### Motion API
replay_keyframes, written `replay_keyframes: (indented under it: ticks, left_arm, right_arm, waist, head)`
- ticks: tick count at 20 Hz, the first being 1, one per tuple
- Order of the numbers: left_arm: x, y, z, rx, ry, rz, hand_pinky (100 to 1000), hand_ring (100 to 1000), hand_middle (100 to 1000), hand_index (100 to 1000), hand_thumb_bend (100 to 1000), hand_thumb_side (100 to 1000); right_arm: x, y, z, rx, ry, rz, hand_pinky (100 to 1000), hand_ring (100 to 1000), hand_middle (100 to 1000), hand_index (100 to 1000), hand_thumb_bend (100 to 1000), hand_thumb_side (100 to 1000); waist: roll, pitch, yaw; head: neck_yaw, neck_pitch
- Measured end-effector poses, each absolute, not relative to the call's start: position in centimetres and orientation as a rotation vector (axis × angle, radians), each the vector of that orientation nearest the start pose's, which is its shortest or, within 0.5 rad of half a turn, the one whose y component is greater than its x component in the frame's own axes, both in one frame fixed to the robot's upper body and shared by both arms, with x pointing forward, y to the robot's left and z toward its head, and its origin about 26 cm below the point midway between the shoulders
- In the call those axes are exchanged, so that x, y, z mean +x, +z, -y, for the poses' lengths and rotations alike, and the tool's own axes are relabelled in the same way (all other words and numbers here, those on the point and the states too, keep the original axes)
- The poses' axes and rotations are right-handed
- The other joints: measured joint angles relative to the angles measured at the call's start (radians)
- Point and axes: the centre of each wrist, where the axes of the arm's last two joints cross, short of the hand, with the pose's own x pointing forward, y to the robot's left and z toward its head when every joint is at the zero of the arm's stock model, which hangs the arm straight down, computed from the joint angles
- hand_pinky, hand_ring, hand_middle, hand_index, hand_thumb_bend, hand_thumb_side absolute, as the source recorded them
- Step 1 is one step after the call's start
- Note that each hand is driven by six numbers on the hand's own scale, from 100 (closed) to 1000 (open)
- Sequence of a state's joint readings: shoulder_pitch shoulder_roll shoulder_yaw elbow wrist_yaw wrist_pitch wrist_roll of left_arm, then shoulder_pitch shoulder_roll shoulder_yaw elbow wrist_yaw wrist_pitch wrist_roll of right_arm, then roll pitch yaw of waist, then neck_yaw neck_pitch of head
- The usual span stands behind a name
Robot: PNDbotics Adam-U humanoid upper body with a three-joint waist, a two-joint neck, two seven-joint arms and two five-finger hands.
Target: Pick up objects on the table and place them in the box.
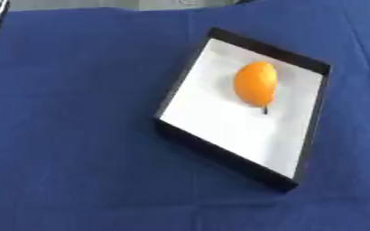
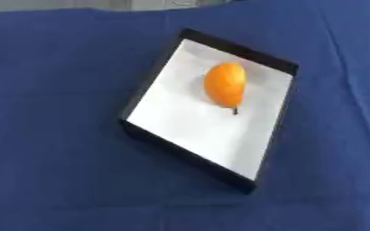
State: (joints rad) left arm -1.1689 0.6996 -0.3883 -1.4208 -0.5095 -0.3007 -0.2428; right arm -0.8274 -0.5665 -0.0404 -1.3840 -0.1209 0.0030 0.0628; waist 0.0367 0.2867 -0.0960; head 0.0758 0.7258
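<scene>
An orange fruit (image 1: 256,84) lies inside the black-walled box (image 1: 219,153), toward its upper right, on the white floor. Nothing else shows on the blue-covered bench (image 1: 77,135), but whether the task is finished cannot be told. Neither hand appears, so their state cannot be told.

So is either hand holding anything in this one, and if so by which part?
That cannot be told. Neither hand shows in either view. The orange fruit lies inside the box on its white floor, with nothing touching it.
</scene>
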Motion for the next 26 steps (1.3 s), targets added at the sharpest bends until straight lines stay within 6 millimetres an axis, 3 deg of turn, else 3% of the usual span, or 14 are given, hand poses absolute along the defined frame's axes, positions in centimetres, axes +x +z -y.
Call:
replay_keyframes:
  ticks: [7, 13, 26]
  left_arm:
    - [36.4, 37.9, -16.0, -0.829, 1.971, -2.371, 667, 573, 505, 409, 338, 100]
    - [33.2, 37.9, -12.9, -0.709, 2.041, -2.296, 670, 588, 508, 418, 354, 100]
    - [34.2, 34.8, -9.9, -0.641, 2.281, -2.098, 671, 591, 513, 439, 362, 100]
  right_arm:
    - [41.6, 29.5, 31.6, -0.283, 0.401, 2.200, 979, 891, 860, 847, 100, 521]
    - [41.6, 29.5, 31.6, -0.284, 0.394, 2.200, 982, 898, 872, 851, 100, 524]
    - [41.3, 30.7, 32.0, -0.341, 0.232, 2.223, 993, 929, 905, 864, 100, 535]
  waist:
    - [0.000, -0.004, -0.003]
    - [0.003, -0.005, -0.007]
    - [0.010, -0.005, -0.021]
  head:
    - [0.000, -0.001]
    - [0.001, -0.004]
    - [0.003, -0.011]
